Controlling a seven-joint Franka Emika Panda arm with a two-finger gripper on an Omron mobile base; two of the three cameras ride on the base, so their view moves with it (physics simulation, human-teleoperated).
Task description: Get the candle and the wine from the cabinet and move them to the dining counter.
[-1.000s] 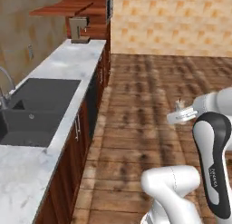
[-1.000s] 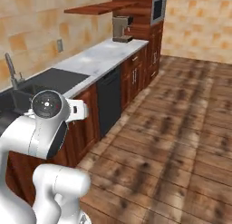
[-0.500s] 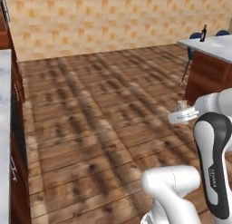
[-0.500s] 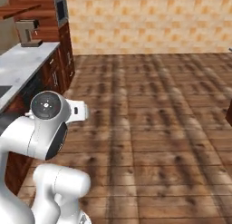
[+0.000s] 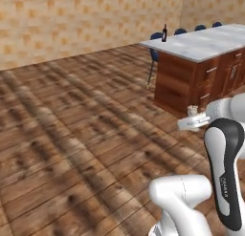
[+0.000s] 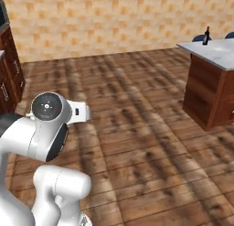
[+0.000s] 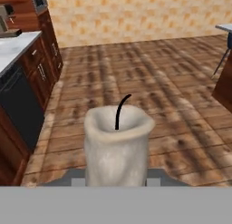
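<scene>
Fingers closed on candle (image 7: 117, 148), seen at lower centre of hand view; pale body and dark curved wick shown. In left base view, candle (image 5: 192, 110) held upright at gripper (image 5: 193, 119), right of centre. Wine bottle (image 5: 164, 33) stood on dining counter (image 5: 206, 45) near its left end, upper right of frame; also seen at upper right of right base view (image 6: 206, 36). Blue chairs (image 5: 156, 37) placed behind counter. Wooden floor (image 6: 137, 106) spread between.

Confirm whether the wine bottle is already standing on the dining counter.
Yes, the wine stands upright at the left corner of the dining counter.
</scene>
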